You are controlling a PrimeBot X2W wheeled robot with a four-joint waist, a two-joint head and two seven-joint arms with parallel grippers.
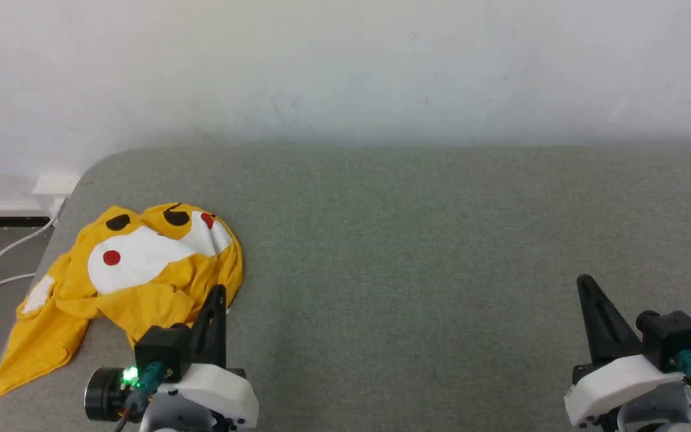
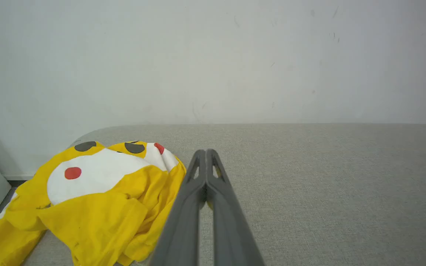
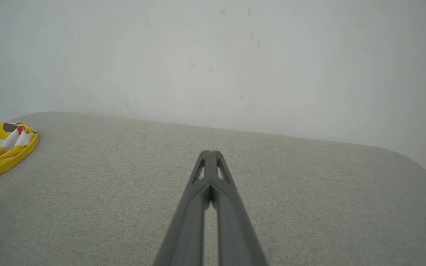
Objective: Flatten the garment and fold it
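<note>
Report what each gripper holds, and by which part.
Nothing is held. The left gripper, jaws shut and empty, sits near the crumpled garment; the right gripper is shut too.

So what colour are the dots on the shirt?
Red, on the shirt; clearest in the left wrist view.

Item: garment on padded surface, left end.
The garment (image 1: pixel 135 270) lies at the left end of the padded surface (image 1: pixel 411 240), reaching its left edge. The left gripper (image 1: pixel 220 291) is at the garment's near right side; the right gripper (image 1: pixel 585 281) is well apart, to the right. The wall (image 1: pixel 345 60) is behind, and cables (image 1: pixel 3 258) lie on the floor to the left.
</note>
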